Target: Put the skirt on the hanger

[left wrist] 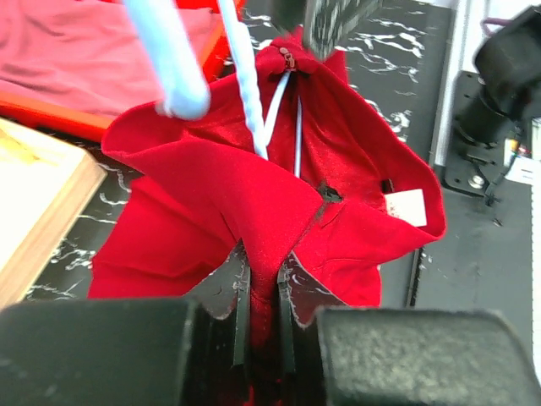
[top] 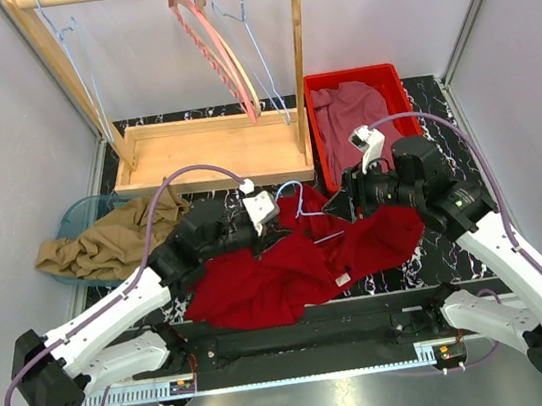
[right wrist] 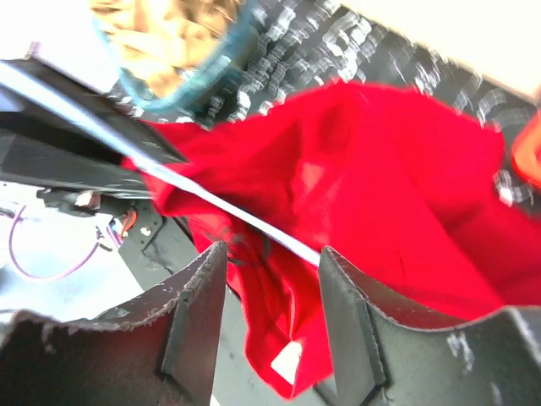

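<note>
On table, skirt pinched tight in left gripper, just beyond gaping right gripper.

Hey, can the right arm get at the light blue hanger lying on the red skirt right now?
Probably yes. The right claw stands open right at the hanger, whose wire crosses uncovered just ahead of its fingers, over the skirt that the left claw pinches.

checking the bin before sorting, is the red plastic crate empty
No, a crumpled pink garment lies inside the red plastic crate.
</note>
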You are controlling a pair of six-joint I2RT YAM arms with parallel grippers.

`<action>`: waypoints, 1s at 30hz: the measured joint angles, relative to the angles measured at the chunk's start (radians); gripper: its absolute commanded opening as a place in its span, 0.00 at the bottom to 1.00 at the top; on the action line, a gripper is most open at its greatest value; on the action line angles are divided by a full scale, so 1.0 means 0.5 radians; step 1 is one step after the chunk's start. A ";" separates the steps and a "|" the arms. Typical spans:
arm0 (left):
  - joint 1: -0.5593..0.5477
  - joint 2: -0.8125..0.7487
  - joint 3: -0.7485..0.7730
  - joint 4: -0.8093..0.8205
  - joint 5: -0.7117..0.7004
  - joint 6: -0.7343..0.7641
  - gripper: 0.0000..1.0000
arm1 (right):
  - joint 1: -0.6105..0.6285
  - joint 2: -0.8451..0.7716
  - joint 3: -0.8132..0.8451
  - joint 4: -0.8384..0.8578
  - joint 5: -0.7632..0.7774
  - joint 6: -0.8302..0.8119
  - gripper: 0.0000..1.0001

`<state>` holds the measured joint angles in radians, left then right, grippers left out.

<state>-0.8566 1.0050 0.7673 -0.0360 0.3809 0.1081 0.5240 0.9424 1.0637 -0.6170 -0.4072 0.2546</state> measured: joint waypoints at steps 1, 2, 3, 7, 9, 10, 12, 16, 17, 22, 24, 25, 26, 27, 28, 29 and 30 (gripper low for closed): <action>0.027 0.010 0.000 -0.001 0.056 0.001 0.00 | 0.002 -0.002 0.000 0.065 -0.053 -0.035 0.53; 0.050 0.019 0.000 0.000 0.096 0.002 0.00 | 0.003 0.002 -0.001 0.108 -0.089 -0.059 0.53; 0.082 0.035 0.001 0.000 0.155 0.006 0.00 | 0.006 0.013 -0.006 0.169 -0.152 -0.092 0.53; 0.203 0.097 0.008 -0.008 0.365 0.024 0.00 | 0.050 0.095 -0.041 0.309 -0.237 -0.207 0.52; 0.256 0.135 0.024 -0.027 0.471 0.038 0.00 | 0.085 0.149 -0.067 0.335 -0.237 -0.254 0.51; 0.276 0.151 0.031 -0.033 0.513 0.046 0.00 | 0.098 0.170 -0.076 0.343 -0.237 -0.269 0.51; 0.325 0.193 0.054 -0.052 0.632 0.066 0.00 | 0.131 0.224 -0.082 0.359 -0.233 -0.313 0.49; 0.400 0.261 0.111 -0.109 0.845 0.122 0.00 | 0.162 0.296 -0.082 0.374 -0.214 -0.367 0.46; 0.410 0.268 0.116 -0.119 0.875 0.132 0.00 | 0.165 0.313 -0.082 0.375 -0.214 -0.375 0.45; 0.472 0.306 0.117 -0.182 0.977 0.159 0.00 | 0.211 0.381 -0.082 0.394 -0.214 -0.401 0.38; 0.490 0.327 0.117 -0.186 1.002 0.158 0.00 | 0.233 0.404 -0.082 0.402 -0.212 -0.406 0.38; 0.498 0.337 0.117 -0.175 1.022 0.156 0.00 | 0.246 0.414 -0.082 0.402 -0.211 -0.409 0.39; 0.504 0.342 0.117 -0.161 1.038 0.151 0.00 | 0.261 0.425 -0.082 0.402 -0.210 -0.411 0.39; 0.517 0.346 0.117 -0.143 1.057 0.143 0.00 | 0.275 0.434 -0.082 0.403 -0.208 -0.412 0.39; 0.528 0.350 0.117 -0.124 1.073 0.130 0.00 | 0.288 0.441 -0.083 0.403 -0.199 -0.414 0.38; 0.539 0.352 0.117 -0.114 1.089 0.114 0.00 | 0.295 0.444 -0.083 0.406 -0.189 -0.415 0.35; 0.552 0.353 0.117 -0.103 1.109 0.100 0.00 | 0.301 0.444 -0.083 0.409 -0.175 -0.416 0.28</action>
<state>-0.5804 1.1816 0.8261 -0.0875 0.9352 0.1581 0.6743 1.1645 1.0222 -0.4126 -0.4950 0.0467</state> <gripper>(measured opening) 0.124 0.385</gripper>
